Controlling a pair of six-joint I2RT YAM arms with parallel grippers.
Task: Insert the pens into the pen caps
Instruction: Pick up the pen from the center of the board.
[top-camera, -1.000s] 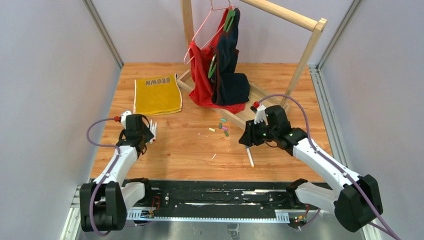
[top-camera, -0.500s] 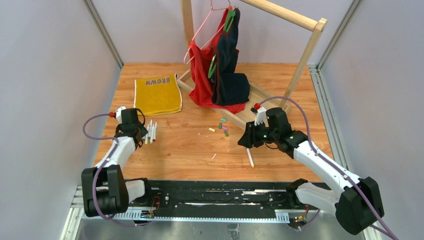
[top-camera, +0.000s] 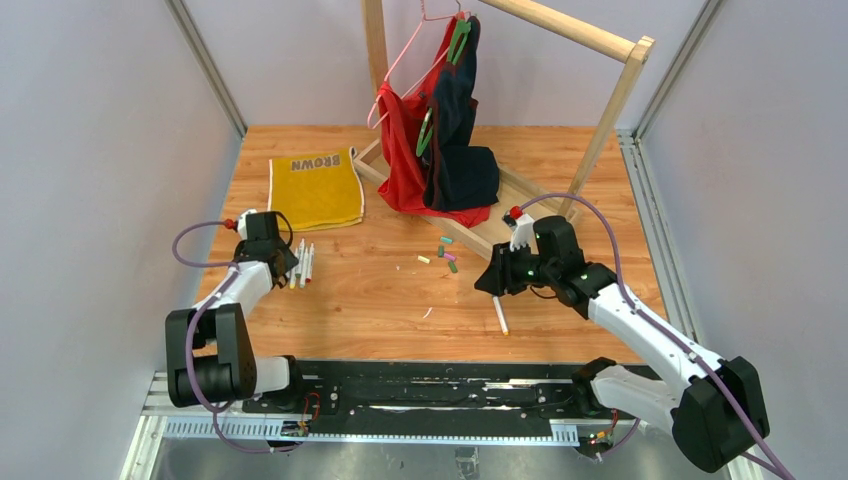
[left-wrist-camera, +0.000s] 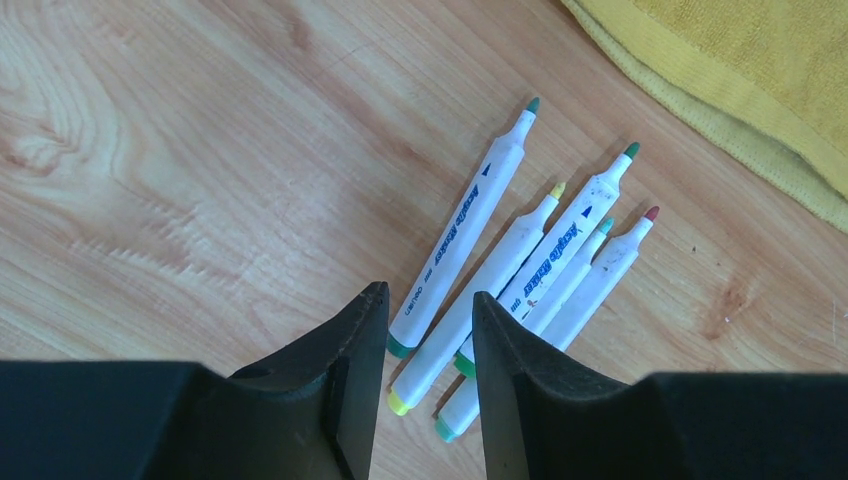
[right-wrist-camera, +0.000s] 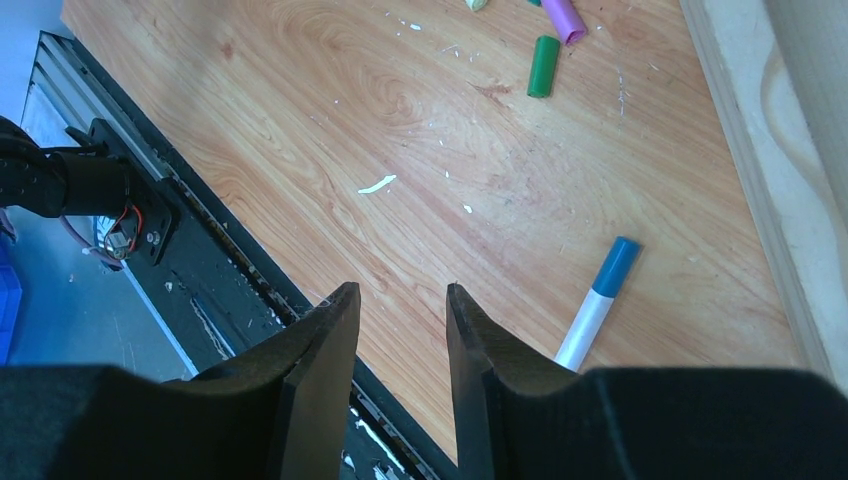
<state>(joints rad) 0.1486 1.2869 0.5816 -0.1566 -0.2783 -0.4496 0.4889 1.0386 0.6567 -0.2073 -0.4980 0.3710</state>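
Several white pens (left-wrist-camera: 545, 265) lie side by side, tips toward the yellow towel; in the top view the pens (top-camera: 302, 264) sit at the left. My left gripper (left-wrist-camera: 428, 298) hovers open over their near ends, and the yellow-ended pen (left-wrist-camera: 470, 310) shows in the gap, ungripped. My left gripper (top-camera: 277, 262) is just left of the bundle. A blue-capped pen (right-wrist-camera: 598, 305) lies right of my open, empty right gripper (right-wrist-camera: 400, 292). The pen caps (top-camera: 445, 255) are scattered mid-table, among them a green cap (right-wrist-camera: 543, 66) and a purple cap (right-wrist-camera: 563, 18).
A yellow towel (top-camera: 315, 190) lies beyond the pens. A wooden rack (top-camera: 610, 95) with hung red and dark clothes (top-camera: 440, 140) stands at the back, its base rail (right-wrist-camera: 760, 150) behind the capped pen. A white scrap (right-wrist-camera: 377, 184) lies loose. A black rail (top-camera: 420, 385) borders the near edge.
My left arm has moved only a little, keeping its gripper beside the pens' near ends, and its jaws have narrowed. The right arm has barely moved.
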